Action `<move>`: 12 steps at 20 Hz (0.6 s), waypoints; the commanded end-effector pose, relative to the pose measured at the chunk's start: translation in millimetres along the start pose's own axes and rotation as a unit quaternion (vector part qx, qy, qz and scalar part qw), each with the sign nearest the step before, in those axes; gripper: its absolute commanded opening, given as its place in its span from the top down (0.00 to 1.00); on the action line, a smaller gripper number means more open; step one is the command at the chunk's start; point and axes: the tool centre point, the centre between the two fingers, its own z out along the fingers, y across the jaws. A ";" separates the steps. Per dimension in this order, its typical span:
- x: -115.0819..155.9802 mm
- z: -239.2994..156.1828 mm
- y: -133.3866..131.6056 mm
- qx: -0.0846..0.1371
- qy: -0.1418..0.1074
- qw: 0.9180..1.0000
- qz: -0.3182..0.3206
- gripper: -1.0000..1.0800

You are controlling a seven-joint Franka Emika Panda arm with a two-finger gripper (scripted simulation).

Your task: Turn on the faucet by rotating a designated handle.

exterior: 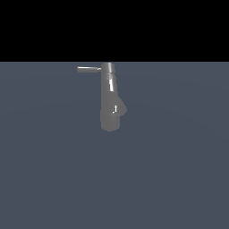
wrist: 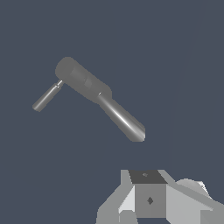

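Observation:
The faucet (exterior: 110, 100) is a grey metallic upright cylinder that widens to a rounded base with a small side bulge. It stands on the flat grey-blue floor. The handle (exterior: 88, 69), a thin grey rod, sticks sideways from its narrow top toward the exterior view's left. In the wrist view the faucet (wrist: 94, 89) lies slantwise and the handle (wrist: 46, 98) juts from one end. Grey and white parts of my gripper (wrist: 148, 199) show at the picture's edge, well apart from the faucet and touching nothing. Its fingertips are not clearly shown. The arm is out of the exterior view.
A plain grey-blue floor (exterior: 170, 179) surrounds the faucet. Above its far edge the background is black. No other objects are in view.

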 end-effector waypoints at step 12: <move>57.0 62.1 -85.3 -0.017 0.005 0.987 0.159 1.00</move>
